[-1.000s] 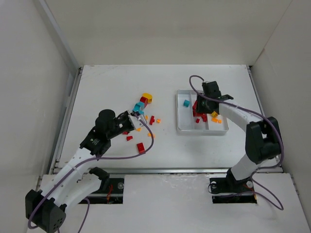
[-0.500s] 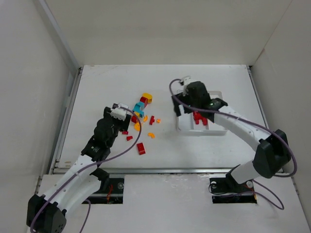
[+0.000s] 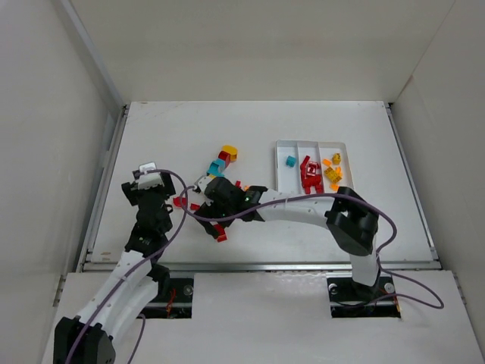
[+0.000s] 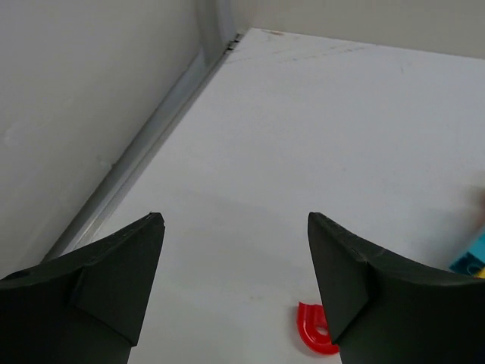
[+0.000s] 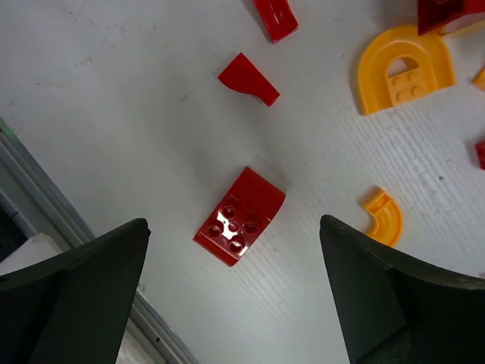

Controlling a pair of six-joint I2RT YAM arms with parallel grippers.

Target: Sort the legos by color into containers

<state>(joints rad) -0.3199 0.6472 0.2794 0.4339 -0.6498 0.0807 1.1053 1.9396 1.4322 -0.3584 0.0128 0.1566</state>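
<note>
Several legos lie loose on the table at 9 o'clock from the tray, whose containers hold teal, red and orange ones. Right jaws gape wide above a red brick, empty; left jaws, further toward 9 o'clock, stand open, empty.

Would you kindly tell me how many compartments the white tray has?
3, side by side in the tray: the left compartment holds one teal brick, the middle compartment red bricks, the right compartment orange-yellow bricks. None looks hidden.
</note>
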